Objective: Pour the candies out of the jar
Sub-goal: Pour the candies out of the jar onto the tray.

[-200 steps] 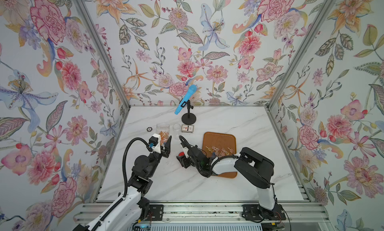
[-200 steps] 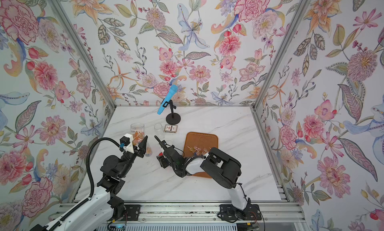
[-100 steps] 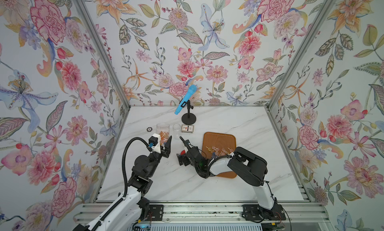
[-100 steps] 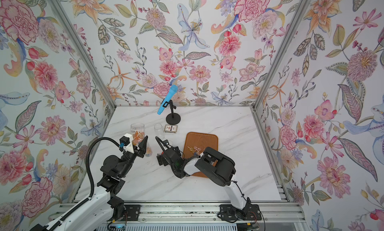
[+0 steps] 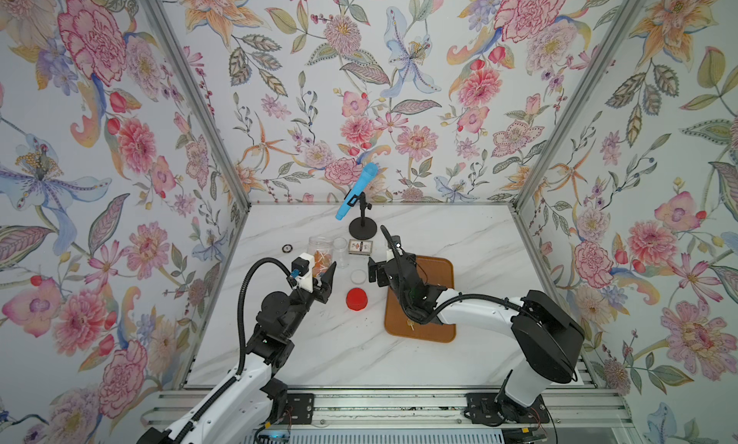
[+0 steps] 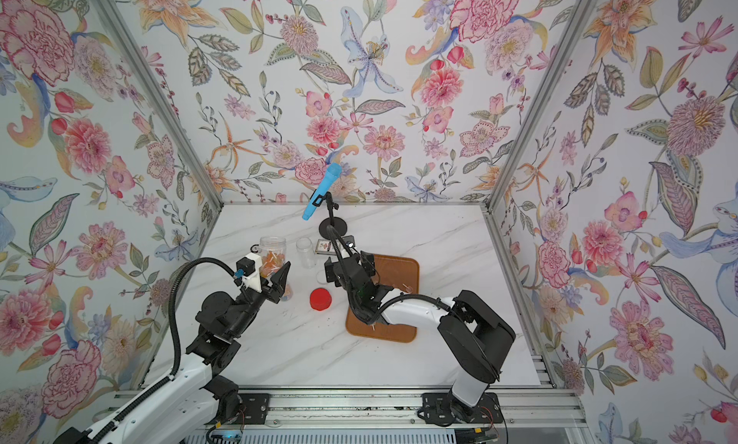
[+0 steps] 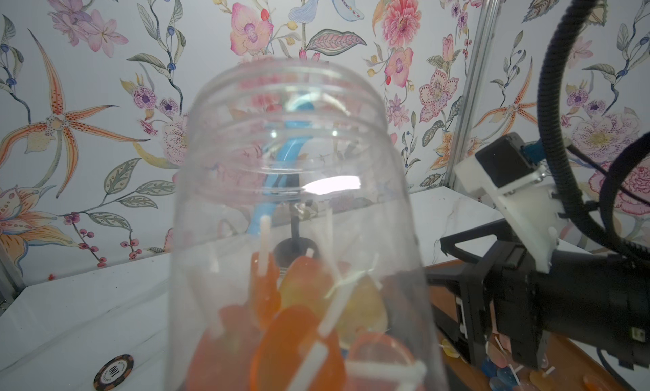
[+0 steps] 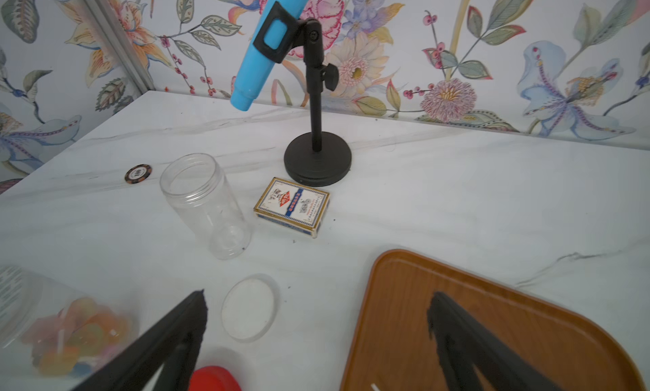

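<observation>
Marble tabletop [image 5: 459,230]; got open jar [image 5: 319,248] upright, clamped in left gripper [image 5: 319,276], candies [image 7: 295,336] inside; right gripper [image 8: 316,299] spread wide, empty, by wooden tray [image 8: 492,301]; might spill short of tray if tipped there.

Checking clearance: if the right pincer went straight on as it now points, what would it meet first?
Likely the card box, ahead of the right pincer, with the microphone stand behind it; depth is unclear.

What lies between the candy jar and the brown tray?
A red lid and a clear round lid, both lying flat; clearest in a top view.
</observation>
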